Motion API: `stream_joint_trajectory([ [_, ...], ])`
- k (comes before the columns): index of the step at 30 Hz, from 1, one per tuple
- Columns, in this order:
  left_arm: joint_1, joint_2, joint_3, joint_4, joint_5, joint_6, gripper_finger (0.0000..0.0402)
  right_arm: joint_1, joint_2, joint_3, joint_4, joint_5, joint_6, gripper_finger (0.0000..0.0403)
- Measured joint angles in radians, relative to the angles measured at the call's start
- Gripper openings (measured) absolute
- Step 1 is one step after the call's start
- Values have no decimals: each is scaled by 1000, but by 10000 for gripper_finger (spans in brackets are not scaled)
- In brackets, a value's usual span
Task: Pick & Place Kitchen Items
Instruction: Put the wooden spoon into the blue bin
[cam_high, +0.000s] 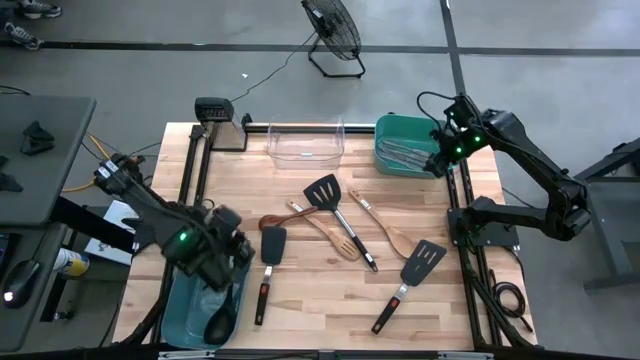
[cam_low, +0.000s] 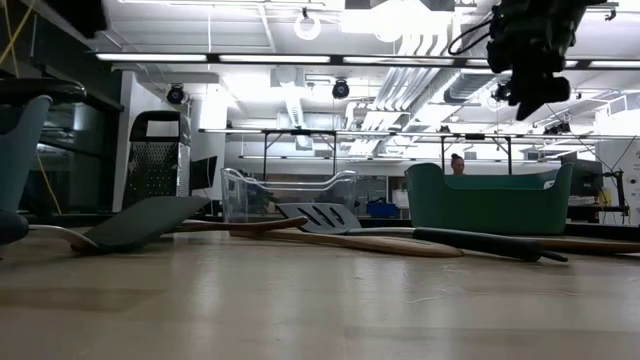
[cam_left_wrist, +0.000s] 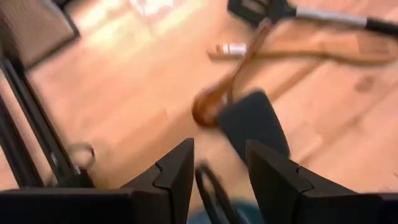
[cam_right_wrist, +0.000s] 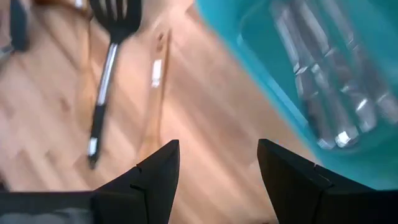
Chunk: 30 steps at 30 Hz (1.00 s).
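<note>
Near the table's (cam_high: 300, 300) front left corner, the left gripper (cam_left_wrist: 219, 169) hangs open and empty over the blue tub (cam_high: 190, 318); the right gripper (cam_right_wrist: 217, 163) is open too. Utensils (cam_high: 340, 225) crowd the middle, so a grab could bump neighbours.

Utensils (cam_high: 340, 225) crowd the tabletop (cam_high: 300, 300) centre; bare wood lies between them and the clear bin (cam_high: 306, 140) (passable).

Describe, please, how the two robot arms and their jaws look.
Both arms are dark, almost black, built of jointed segments. Each wrist shows a small green light and loose black cables. The left gripper and the right gripper each end in two thick, angular black jaws with flat inner faces.
</note>
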<state>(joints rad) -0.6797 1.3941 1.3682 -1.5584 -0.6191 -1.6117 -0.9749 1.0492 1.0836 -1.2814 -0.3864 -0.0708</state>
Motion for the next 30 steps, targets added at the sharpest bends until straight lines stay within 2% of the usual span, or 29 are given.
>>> stream_joint_trajectory([
  [6, 138, -33, 0, 76, -95, 224, 142, 2, 0, 0, -19, -19, 59, 208],
  [9, 206, -44, 0, 118, -100, 342, 142, 30, 0, 0, -15, -47, 72, 208],
  [13, 273, -46, 0, 126, -99, 421, 142, 102, 0, 0, 0, -38, 78, 208],
  [18, 317, -45, 0, 126, -97, 483, 142, 247, 0, 0, 67, 62, 150, 208],
  [25, 378, -65, 0, 149, -97, 527, 142, 475, 13, 0, 191, 276, 302, 208],
  [30, 423, -90, 0, 202, -96, 611, 142, 580, 70, 0, 238, 357, 412, 208],
])
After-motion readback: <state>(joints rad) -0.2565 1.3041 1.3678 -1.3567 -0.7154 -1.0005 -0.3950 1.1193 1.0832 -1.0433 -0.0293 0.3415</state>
